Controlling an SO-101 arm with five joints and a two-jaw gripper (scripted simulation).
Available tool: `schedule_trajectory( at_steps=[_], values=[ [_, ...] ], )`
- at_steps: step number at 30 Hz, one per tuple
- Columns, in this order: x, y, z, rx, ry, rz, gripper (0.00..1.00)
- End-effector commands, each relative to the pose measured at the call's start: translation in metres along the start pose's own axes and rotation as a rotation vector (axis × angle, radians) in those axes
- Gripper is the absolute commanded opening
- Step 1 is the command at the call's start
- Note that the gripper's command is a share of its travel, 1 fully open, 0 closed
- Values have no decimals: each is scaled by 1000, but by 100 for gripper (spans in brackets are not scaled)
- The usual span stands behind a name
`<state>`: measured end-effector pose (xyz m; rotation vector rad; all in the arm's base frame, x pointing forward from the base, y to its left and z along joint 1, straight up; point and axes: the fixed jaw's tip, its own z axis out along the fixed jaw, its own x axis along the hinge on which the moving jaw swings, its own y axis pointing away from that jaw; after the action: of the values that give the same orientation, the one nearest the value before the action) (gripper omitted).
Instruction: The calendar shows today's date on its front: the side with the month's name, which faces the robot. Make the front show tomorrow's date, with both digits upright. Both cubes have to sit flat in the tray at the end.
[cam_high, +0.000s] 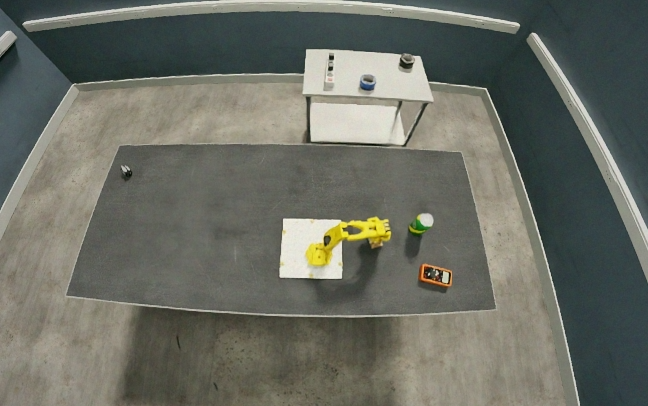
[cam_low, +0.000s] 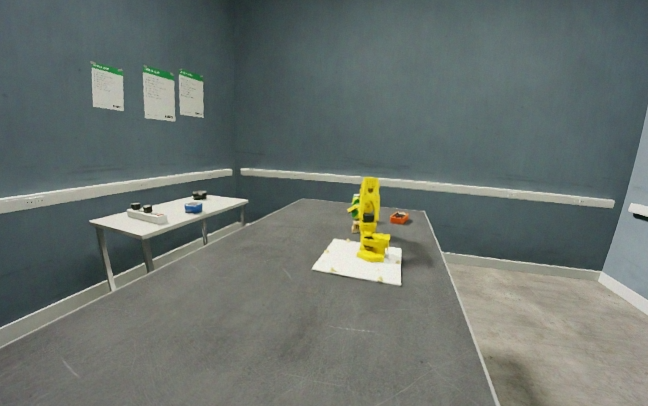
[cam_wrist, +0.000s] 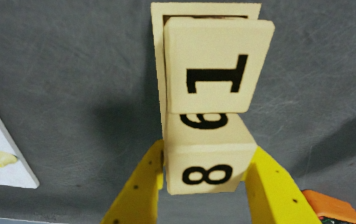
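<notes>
My gripper (cam_wrist: 204, 170) is shut on a wooden cube (cam_wrist: 175, 172), one yellow finger on each side. In the wrist view this cube shows an 8 on the face toward the camera and a 6 or 9, partly covered, on the face toward the other cube. The other cube (cam_wrist: 175, 50) shows a sideways 1 and stands at the upper end of the wooden tray (cam_wrist: 205, 8). The tray's lower end is hidden, and whether the held cube is clear of it I cannot tell. The month's name and front digits are not visible. The top view shows tan wood (cam_high: 376, 244) beneath the gripper.
A green can (cam_high: 421, 225) (cam_low: 355, 216) stands beyond the gripper. An orange multimeter (cam_high: 435, 275) (cam_low: 399, 218) (cam_wrist: 330, 205) lies nearer the table's edge. The arm's base stands on a white board (cam_high: 295, 250) (cam_low: 345, 265). A small dark object (cam_high: 126, 171) lies at the far left corner.
</notes>
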<state>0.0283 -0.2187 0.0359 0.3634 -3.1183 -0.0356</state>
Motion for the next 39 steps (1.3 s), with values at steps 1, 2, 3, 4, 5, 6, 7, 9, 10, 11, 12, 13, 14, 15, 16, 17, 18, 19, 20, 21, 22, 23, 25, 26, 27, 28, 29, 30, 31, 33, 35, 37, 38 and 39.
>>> schedule_trajectory(
  at_steps=[1,2,3,4,5,6,7,9,10,11,12,13,14,15,16,17,18,19,20,21,22,23,25,26,27,28,29,30,31,33,35,37,38,39],
  values=[
    [0,-2,-10,15,0,11,0],
    [0,-2,-12,16,0,11,0],
    [0,-2,-15,16,0,11,0],
    [0,-2,-15,16,0,11,0],
    [0,-2,-15,16,0,11,0],
    [0,-2,-17,17,0,11,0],
    [0,-1,-20,17,0,11,0],
    [0,-1,-24,18,0,11,0],
    [0,-1,-26,19,0,11,0],
    [0,0,-28,19,0,11,0],
    [0,0,-29,20,0,11,0],
    [0,0,-31,20,0,11,0],
    [0,0,-32,20,0,11,0],
    [0,0,-32,20,0,11,0],
    [0,0,-33,21,0,11,0],
    [0,0,-33,23,1,11,0],
    [0,0,-34,25,1,11,0],
    [0,0,-34,26,1,11,0],
    [0,0,-34,26,1,11,0],
    [0,0,-34,26,1,11,0],
    [0,0,-34,26,1,11,0],
    [0,0,-34,26,1,11,0],
    [0,0,-34,26,1,11,0],
    [0,0,-34,26,1,11,0],
    [0,0,-34,27,1,11,0],
    [0,0,-34,28,1,11,0],
    [0,0,-35,29,1,11,0],
    [0,0,-35,30,1,11,0],
    [0,0,-35,32,1,11,0],
    [0,0,-36,36,2,11,0],
    [0,0,-37,40,2,11,0],
    [0,0,-38,45,3,11,0],
    [0,0,-38,45,3,11,0],
    [0,0,-38,45,3,11,0]
  ],
)
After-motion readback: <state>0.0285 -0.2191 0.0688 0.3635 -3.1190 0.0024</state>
